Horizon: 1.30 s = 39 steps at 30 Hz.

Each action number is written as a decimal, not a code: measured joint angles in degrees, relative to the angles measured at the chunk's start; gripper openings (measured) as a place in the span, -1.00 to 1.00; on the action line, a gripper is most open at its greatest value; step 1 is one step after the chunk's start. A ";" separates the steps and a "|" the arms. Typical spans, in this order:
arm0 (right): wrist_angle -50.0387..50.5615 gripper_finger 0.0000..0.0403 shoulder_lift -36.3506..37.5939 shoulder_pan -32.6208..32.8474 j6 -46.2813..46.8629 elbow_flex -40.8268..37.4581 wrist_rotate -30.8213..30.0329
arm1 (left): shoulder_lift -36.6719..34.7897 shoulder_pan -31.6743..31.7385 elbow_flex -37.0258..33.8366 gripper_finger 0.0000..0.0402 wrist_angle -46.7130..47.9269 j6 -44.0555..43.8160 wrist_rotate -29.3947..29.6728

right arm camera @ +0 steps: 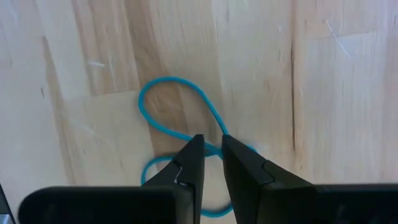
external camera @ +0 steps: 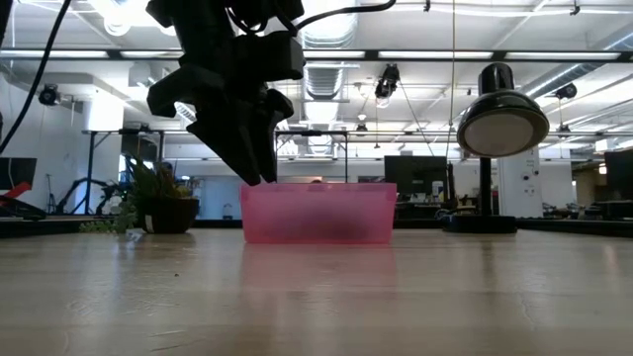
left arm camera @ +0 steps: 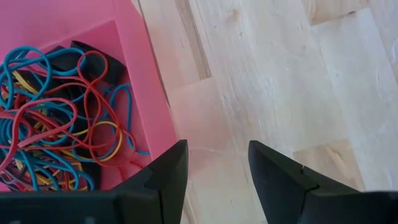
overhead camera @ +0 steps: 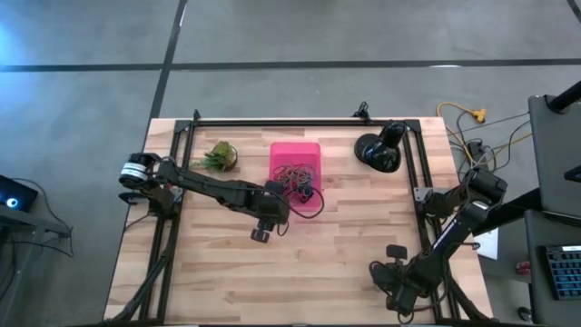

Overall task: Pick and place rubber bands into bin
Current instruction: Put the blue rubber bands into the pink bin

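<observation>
The wooden table (overhead camera: pixel 345 245) carries the pink bin (overhead camera: pixel 296 156) near its far middle, with a tangle of rubber bands (left arm camera: pixel 56 130) inside. The left gripper (left arm camera: pixel 214 165) hangs just beside the bin's near wall, fingers spread and empty. The right gripper (right arm camera: pixel 211 158), at the table's near right corner, is nearly shut just above a blue rubber band (right arm camera: pixel 180 109) lying on the wood.

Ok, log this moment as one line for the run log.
left end effector: open, at bin edge | right end effector: nearly shut just above blue rubber band on table | bin: holds rubber bands
</observation>
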<state>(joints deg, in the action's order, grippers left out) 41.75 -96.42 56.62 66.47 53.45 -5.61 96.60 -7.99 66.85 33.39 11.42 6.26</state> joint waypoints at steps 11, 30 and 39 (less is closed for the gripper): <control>1.59 -0.74 0.44 0.00 -0.67 0.33 -0.32 | 0.00 0.02 0.00 -0.24 -0.09 0.00 0.00; 1.02 -0.74 0.68 0.12 0.53 0.19 -0.12 | 0.00 0.02 -0.63 -0.24 -0.42 0.00 -0.02; 0.76 -0.74 0.68 0.11 1.18 -0.52 0.06 | 0.00 0.02 -0.63 -0.24 -0.63 -0.02 -0.02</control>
<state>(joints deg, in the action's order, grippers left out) 42.51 -95.74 56.73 67.65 52.93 -5.55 96.60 -7.97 66.22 32.76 11.40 6.24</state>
